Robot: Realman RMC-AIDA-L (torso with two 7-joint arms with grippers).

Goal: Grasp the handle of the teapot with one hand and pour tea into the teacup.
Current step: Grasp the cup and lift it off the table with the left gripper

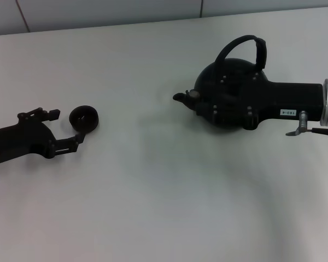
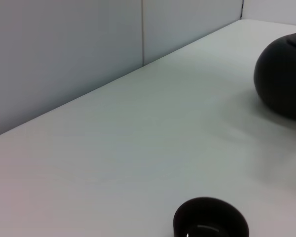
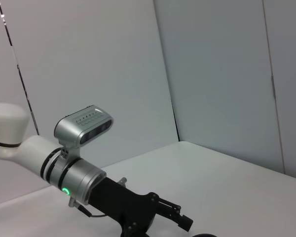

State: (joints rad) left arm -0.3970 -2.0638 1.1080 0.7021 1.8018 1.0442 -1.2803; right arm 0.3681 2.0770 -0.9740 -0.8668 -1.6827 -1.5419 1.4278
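Note:
The teapot [image 1: 208, 82] stands at the right on the white table, its stubby spout [image 1: 180, 97] pointing left toward the teacup. The arched handle [image 1: 241, 43] rises over its far side. My right gripper [image 1: 235, 105] reaches in from the right and lies over the teapot's body, hiding most of it; its fingers cannot be made out. The small black teacup [image 1: 83, 118] stands at the left, also low in the left wrist view [image 2: 210, 219]. My left gripper [image 1: 69, 126] is open, its fingertips just beside the cup. The teapot's side shows in the left wrist view [image 2: 283, 81].
The white table [image 1: 153, 180] ends at a grey wall [image 1: 98, 11] along the back. The right wrist view shows my left arm [image 3: 79, 173] and its gripper [image 3: 175, 217] close by against grey wall panels.

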